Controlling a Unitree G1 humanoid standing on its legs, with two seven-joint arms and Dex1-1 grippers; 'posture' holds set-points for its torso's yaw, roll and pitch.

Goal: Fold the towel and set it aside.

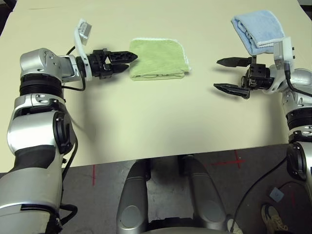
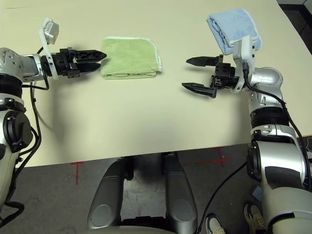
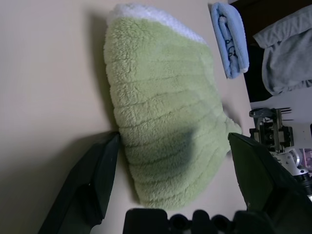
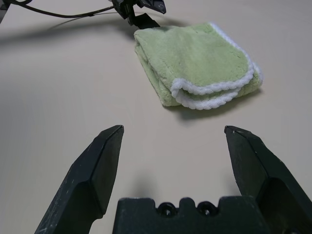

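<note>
**Towel's folded, now it just needs moving**

So the towel (image 1: pixel 158 59) is lying on the worktop (image 1: pixel 146 122) already folded into a compact bundle, white edging stacked on the side facing my right pincer (image 1: pixel 229 74). I'd say the folding part is basically done and what's left is setting it aside.

My left pincer (image 1: pixel 127 59) is right at the towel's near end, jaws spread wide with the folded edge sitting between the tips, not gripping anything. My right pincer is well apart from the towel on the opposite side, jaws gaping too, holding nothing. A folded light blue cloth (image 1: pixel 257 30) sits beyond the right pincer, away from the towel.

Next move, as I see it: close the left pincer on the whole stack of layers, not just the top one, or the fold flops open when I lift.
</note>
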